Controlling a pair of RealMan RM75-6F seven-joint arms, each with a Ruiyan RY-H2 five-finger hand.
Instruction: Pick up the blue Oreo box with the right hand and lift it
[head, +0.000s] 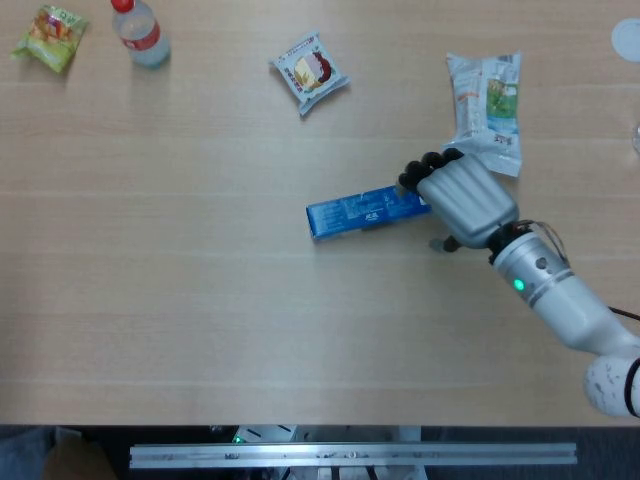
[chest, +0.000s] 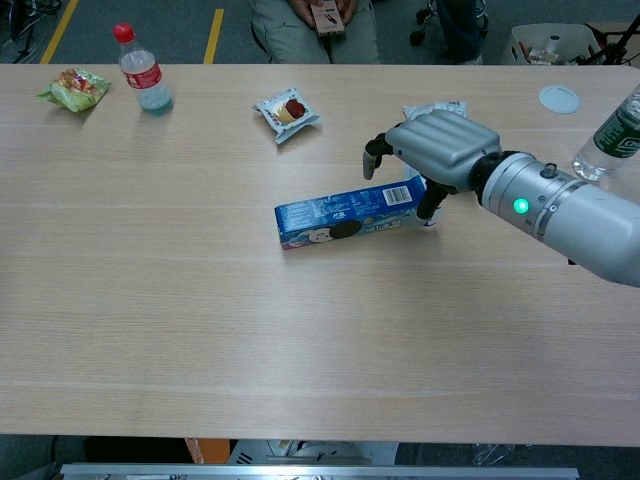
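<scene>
The dark fingertips (chest: 375, 148) of the right hand (chest: 440, 148) curl downward and hang in the air above the right end of the blue Oreo box (chest: 349, 213), apart from its top face in the chest view. The thumb reaches down in front of that end of the box; whether it touches the cardboard cannot be told. The fingers are spread and hold nothing. In the head view the right hand (head: 462, 195) covers the right end of the blue Oreo box (head: 364, 209), fingertips pointing toward the far side of the table.

The box lies flat near the middle of the wooden table (chest: 200, 300), its long side running left to right and tilted a little.

Just behind the hand lies a white and green snack packet (head: 485, 110). Farther left sits a small white snack bag (chest: 287, 112). At the far left corner stand a red-capped bottle (chest: 141, 70) and a green crisp bag (chest: 74, 86). A green-labelled bottle (chest: 616, 130) and a white lid (chest: 559, 98) are at the far right.
</scene>
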